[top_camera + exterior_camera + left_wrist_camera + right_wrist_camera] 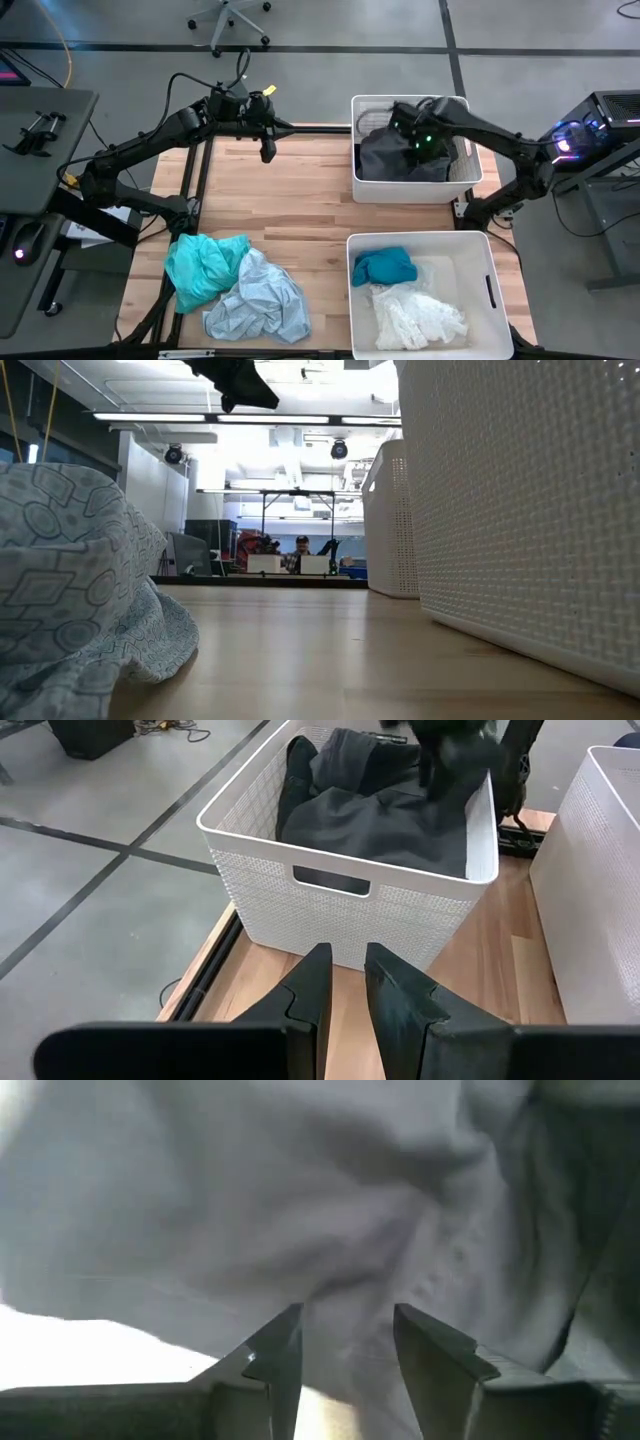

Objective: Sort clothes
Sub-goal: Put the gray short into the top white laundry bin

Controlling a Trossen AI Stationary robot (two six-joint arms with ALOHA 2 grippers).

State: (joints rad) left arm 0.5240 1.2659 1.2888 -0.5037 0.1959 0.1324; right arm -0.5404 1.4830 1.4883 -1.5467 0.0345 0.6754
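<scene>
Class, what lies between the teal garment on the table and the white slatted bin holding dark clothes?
Only bare wooden tabletop separates the teal garment from the white slatted bin, seen in the high view.

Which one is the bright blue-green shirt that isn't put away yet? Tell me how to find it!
Start at the wooden table and skip both white bins. Two garments lie loose near its left front corner. The teal garment is plain and bright, touching the pale blue patterned garment.

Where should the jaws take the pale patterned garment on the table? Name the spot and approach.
Grip the pale patterned garment at the raised fold near its middle, coming straight down from above. It lies crumpled against the teal garment, so avoid that side; the ridges give loose fabric to pinch.
</scene>
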